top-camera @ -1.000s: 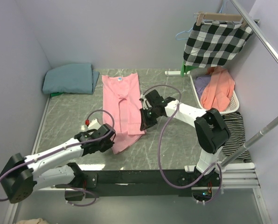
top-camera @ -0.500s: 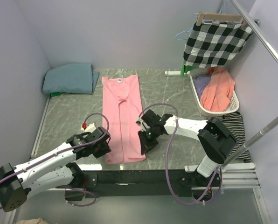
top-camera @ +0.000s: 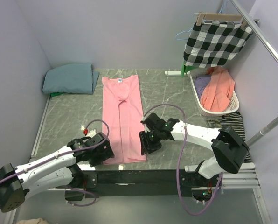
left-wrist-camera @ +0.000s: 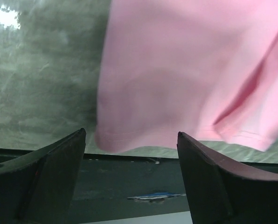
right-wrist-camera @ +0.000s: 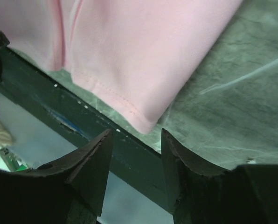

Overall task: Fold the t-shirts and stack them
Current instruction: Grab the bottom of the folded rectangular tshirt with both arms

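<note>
Flat on the desk, whose grey-green top is veined like marble, the pink shirt lies as a long narrow strip. Its sides are folded inward, the collar is at the far end and the hem lies at the near edge. The cotton looks soft and matte, with a shallow crease running down its length. The wrist views show a stitched double line along the hem.

The left claw is at the strip's near left corner. Its dark wedge-shaped fingers are spread wide with nothing between them, and the hem corner shows just beyond their tips. The right claw is at the near right corner, fingers also parted and holding nothing, the rounded hem corner just past them.

The teal shirt sits well apart in the far left corner, folded into a thick, pillowy pad against the wall.

A white basket at the right holds orange cloth.
</note>
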Robot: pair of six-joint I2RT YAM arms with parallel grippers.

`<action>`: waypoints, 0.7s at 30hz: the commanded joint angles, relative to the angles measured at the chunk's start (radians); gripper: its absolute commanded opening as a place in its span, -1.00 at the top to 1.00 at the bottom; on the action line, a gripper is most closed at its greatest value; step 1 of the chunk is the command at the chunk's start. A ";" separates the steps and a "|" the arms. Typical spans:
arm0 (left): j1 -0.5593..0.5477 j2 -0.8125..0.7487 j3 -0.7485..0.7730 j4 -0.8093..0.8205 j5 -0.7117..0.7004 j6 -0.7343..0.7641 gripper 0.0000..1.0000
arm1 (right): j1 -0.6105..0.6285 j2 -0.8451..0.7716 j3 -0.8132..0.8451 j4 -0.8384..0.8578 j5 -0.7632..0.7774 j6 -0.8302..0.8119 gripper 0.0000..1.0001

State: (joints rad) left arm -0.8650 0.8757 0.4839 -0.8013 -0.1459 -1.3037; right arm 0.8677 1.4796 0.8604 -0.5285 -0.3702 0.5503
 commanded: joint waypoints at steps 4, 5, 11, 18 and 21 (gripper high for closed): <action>-0.031 -0.046 -0.057 0.001 0.014 -0.072 -0.56 | -0.003 0.034 -0.024 0.076 0.076 0.052 -0.06; -0.032 -0.047 -0.064 0.001 0.011 -0.081 -0.54 | -0.003 0.036 -0.027 0.093 0.079 0.056 -0.05; -0.037 -0.031 -0.090 0.042 -0.018 -0.107 -0.03 | -0.006 0.053 -0.050 0.146 0.079 0.085 0.08; -0.043 0.000 -0.111 0.079 -0.037 -0.129 0.27 | -0.009 0.091 -0.072 0.171 0.040 0.111 0.08; -0.046 -0.007 -0.111 0.053 -0.049 -0.140 0.26 | -0.009 0.090 -0.084 0.168 0.053 0.126 0.03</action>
State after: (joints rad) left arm -0.9035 0.8639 0.3939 -0.7395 -0.1547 -1.4120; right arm 0.8635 1.5616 0.7898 -0.3878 -0.3214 0.6476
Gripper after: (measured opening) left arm 0.368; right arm 0.468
